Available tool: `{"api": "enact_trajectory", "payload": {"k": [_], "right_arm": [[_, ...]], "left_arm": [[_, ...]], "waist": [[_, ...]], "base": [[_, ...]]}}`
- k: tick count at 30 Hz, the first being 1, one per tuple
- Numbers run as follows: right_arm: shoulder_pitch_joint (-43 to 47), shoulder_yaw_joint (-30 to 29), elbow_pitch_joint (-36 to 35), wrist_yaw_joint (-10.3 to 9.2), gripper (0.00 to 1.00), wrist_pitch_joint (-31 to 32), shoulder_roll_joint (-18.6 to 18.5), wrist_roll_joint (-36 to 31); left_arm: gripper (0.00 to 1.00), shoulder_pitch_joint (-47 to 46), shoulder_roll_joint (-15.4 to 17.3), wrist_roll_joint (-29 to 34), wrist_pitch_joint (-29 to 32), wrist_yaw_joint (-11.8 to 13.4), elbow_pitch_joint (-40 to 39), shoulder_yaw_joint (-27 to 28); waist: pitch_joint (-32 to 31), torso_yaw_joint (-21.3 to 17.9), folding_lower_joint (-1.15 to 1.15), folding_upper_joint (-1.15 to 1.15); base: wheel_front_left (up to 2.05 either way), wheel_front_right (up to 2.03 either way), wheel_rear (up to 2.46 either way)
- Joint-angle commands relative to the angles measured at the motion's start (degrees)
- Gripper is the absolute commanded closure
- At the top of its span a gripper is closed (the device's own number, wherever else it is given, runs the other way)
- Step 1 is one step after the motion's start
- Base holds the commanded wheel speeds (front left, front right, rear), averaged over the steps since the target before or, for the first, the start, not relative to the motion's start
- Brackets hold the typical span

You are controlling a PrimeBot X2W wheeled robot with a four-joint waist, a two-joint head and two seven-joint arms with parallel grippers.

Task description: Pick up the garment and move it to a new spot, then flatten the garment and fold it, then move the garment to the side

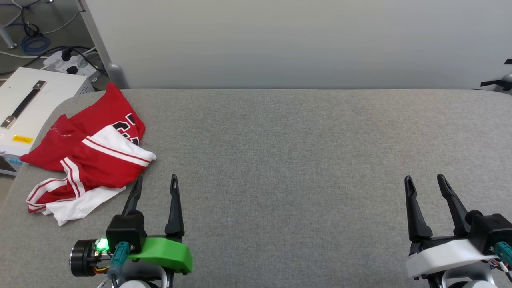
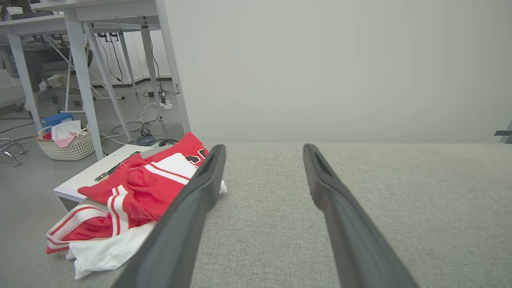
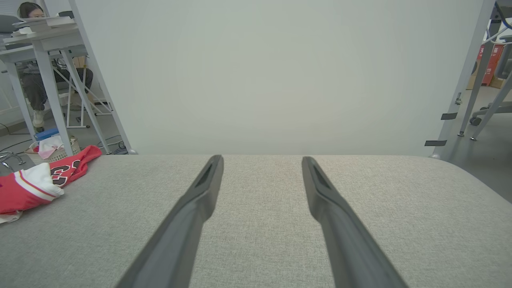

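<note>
- Spread wide and holding nothing at the left end effector (image 1: 156, 179), well above the desk (image 1: 280, 160) near its near-left corner. Probably parked there as the closer of the two to the cloth, fingers pointing at the far edge.
- Likewise spread wide and empty at the right end effector (image 1: 424, 178), by the near-right corner. Well apart from the cloth, so probably just waiting.
- Just beside the left end effector's outer fingertip: the garment (image 1: 100, 160), crumpled in a heap against the desk's left edge, roughly midway between near and far corners. Red body uppermost, white sleeves and striped trim folded over, black print only partly showing.
- Apparently spilling a little past that left edge; not yet lifted, flattened or folded, so judged to be at the very start of the task.
- Plenty of bare desk toward the middle and right, a likely new spot.
- Off the left edge: a white box (image 1: 32, 104) with a dark handle; farther out on the floor, a basket (image 2: 70, 146) of cloth.
- Counted: two end effectors, two fingers each; one garment; one desk; one box; one basket.
</note>
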Motion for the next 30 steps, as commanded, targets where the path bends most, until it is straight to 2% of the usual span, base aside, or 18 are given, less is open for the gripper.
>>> {"api": "enact_trajectory", "payload": {"k": [1, 30], "right_arm": [[1.0, 0.0, -0.5, -0.02, 0.0, -0.7, -0.1, 0.6], [2.7, -0.2, -0.5, -0.04, 0.0, -4.1, -0.1, 3.0]], "left_arm": [[0.0, 0.3, -0.2, -0.6, -0.6, 0.3, -0.1, -0.2], [0.0, 1.2, -0.2, -2.1, -4.0, 0.4, 1.1, -1.5]], "waist": [[0.0, 0.0, 0.0, 0.0], [-0.4, 0.8, 0.0, 0.0]], "base": [[0.0, 0.0, 0.0], [0.0, 0.0, 0.0]]}}
